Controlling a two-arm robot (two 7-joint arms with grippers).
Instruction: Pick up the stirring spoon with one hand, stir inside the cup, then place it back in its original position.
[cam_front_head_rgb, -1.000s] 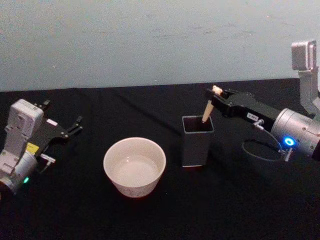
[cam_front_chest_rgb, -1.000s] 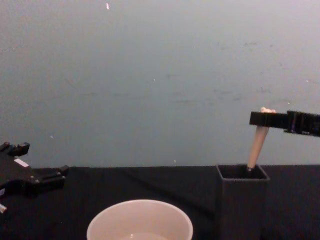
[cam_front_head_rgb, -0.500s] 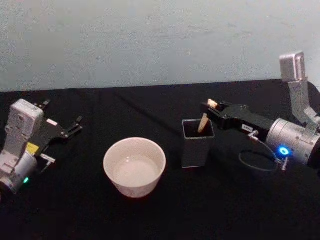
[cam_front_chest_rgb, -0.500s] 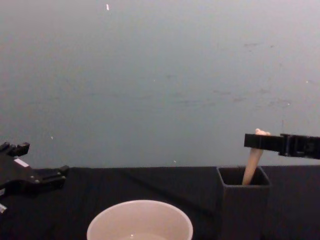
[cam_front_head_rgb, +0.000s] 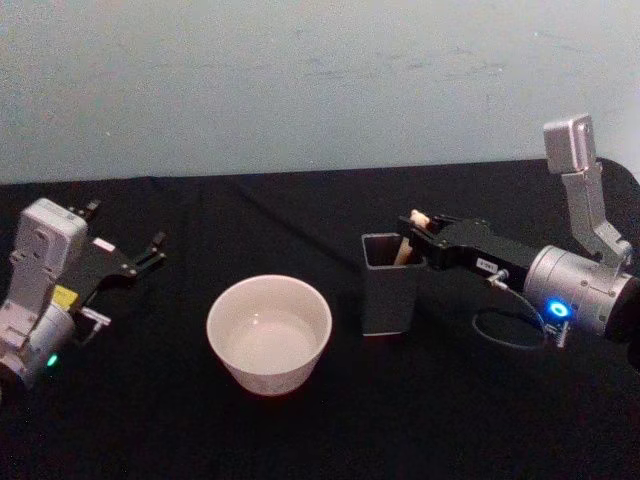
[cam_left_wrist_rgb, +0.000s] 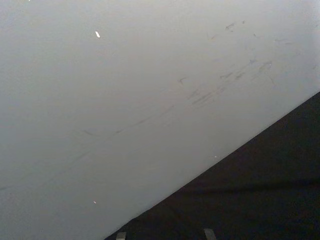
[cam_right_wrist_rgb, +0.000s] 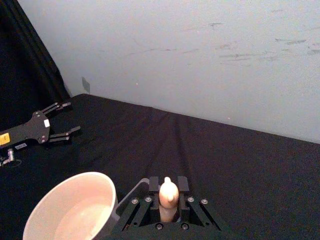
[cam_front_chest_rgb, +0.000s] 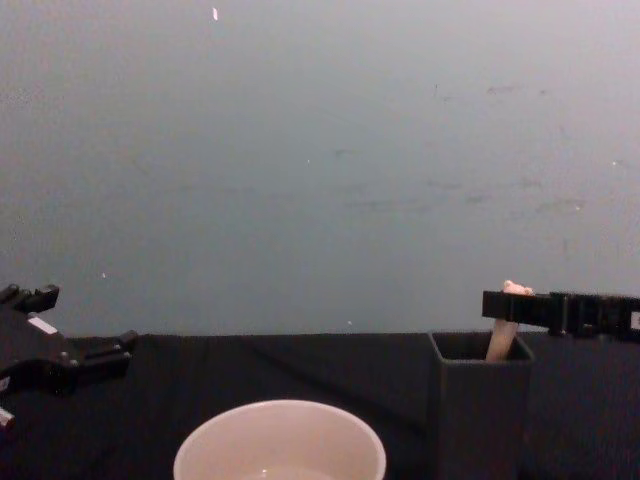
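Note:
The stirring spoon (cam_front_head_rgb: 409, 243) stands in the tall dark square holder (cam_front_head_rgb: 388, 300), right of the cream-white cup (cam_front_head_rgb: 269, 332). Only the top of its beige handle shows above the rim; its bowl is hidden inside. My right gripper (cam_front_head_rgb: 417, 232) is shut on the handle top, just above the holder's right rim. In the chest view the spoon (cam_front_chest_rgb: 499, 342) leans in the holder (cam_front_chest_rgb: 480, 410) with the right gripper (cam_front_chest_rgb: 508, 307) clamped under the bear head. The right wrist view shows the bear head (cam_right_wrist_rgb: 168, 192) pinched between the fingers (cam_right_wrist_rgb: 153, 186). My left gripper (cam_front_head_rgb: 158, 248) rests open at the far left.
A black cloth (cam_front_head_rgb: 330, 430) covers the table, with a pale wall (cam_front_head_rgb: 300, 80) behind it. The cup (cam_right_wrist_rgb: 70, 212) sits close to the holder's left side. A cable loop (cam_front_head_rgb: 505, 330) hangs under the right wrist. The left gripper (cam_right_wrist_rgb: 65, 119) lies far from the cup.
My right gripper has come down with the spoon, sinking it deeper into the holder until only the handle top shows. The left arm has not moved.

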